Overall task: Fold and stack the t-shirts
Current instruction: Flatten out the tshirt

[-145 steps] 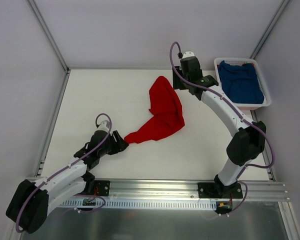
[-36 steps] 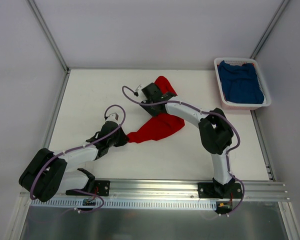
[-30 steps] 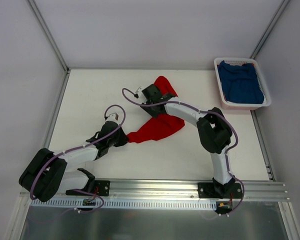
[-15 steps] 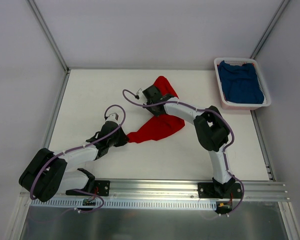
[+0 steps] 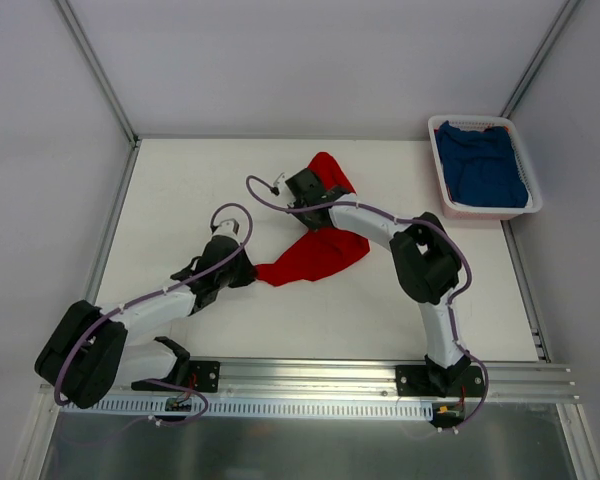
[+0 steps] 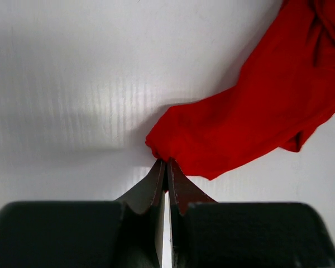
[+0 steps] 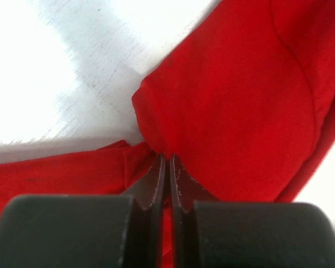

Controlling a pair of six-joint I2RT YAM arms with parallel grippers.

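Red cloth, soft, floppy and very light — the red t-shirt (image 5: pixel 320 255) lies bunched in the middle of the table (image 5: pixel 180 180). Its near corner is pinched tight by the left gripper (image 6: pixel 166 163), and the right gripper (image 7: pixel 167 157) pinches a fold farther back. It will likely sag and slip, so corners and hems look best to hold. The blue t-shirt (image 5: pixel 480 165) sits in the basket (image 5: pixel 485 212).
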